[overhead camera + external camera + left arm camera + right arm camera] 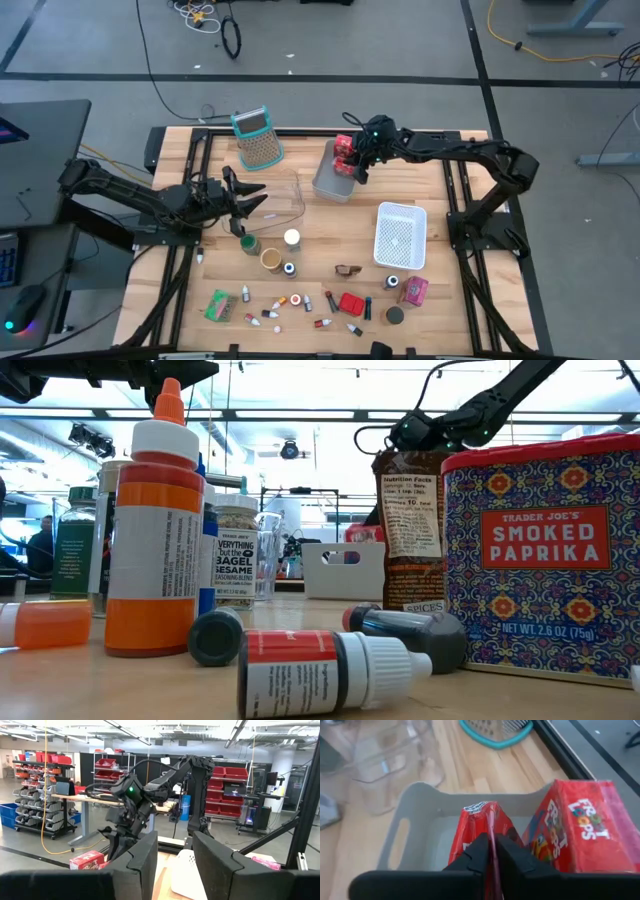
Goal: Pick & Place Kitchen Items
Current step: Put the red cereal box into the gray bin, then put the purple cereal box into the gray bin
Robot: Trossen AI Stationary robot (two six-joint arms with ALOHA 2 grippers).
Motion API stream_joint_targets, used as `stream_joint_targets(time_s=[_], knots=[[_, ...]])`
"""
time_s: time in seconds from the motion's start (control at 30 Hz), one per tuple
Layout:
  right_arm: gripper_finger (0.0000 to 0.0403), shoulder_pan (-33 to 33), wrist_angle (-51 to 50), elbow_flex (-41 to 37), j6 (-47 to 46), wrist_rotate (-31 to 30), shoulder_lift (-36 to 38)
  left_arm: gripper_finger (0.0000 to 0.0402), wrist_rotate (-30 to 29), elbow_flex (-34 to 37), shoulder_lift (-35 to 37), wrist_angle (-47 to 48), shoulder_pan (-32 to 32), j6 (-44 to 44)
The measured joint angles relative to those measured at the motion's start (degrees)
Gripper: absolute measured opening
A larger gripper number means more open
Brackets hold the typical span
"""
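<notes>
Upper centre of the high view, the right gripper hung over the grey bin, fingers pinching the top edge of a red packet standing upright inside it (beside a red box). The left gripper waited narrowly parted at left.

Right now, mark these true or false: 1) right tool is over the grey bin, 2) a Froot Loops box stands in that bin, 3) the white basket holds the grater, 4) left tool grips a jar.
1) True: the right tool is over the grey bin, pinching a red packet.
2) True: the Froot Loops box stands in it.
3) False: the grater lies on the table; the white basket looks empty.
4) False: the left tool holds nothing.
</notes>
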State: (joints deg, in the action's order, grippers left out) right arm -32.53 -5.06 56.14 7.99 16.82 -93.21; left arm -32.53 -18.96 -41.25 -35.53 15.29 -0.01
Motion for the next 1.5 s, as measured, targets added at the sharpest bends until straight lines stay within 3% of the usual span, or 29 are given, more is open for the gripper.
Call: stream_joint_targets(time_s=[0.3, 0.6, 0.87, 1.27, 1.5], knots=[[0.01, -0.1, 0.7, 0.0, 0.0, -2.7, -0.2, 0.0132, 0.0, 0.0, 0.0, 0.0, 0.0, 0.0], [0.0124, 0.0, 0.6, 0.2, 1.9, -5.4, 4.6, 0.0132, -0.2, 0.0, 0.0, 0.0, 0.0, 0.0], [0.0125, 2.6, -2.1, 0.4, 1.5, -1.1, 13.2, 0.0132, -1.1, 0.0, 0.0, 0.1, 0.0, 0.0], [0.0129, 16.7, -22.2, 0.4, -1.1, 0.8, 28.2, 0.0132, -1.1, 0.0, 0.0, 3.0, 0.0, -4.2], [0.0172, 27.8, -27.0, 0.4, -5.2, 0.8, 30.3, 0.0132, -1.1, 0.0, 0.0, 3.1, 0.0, -7.4]])
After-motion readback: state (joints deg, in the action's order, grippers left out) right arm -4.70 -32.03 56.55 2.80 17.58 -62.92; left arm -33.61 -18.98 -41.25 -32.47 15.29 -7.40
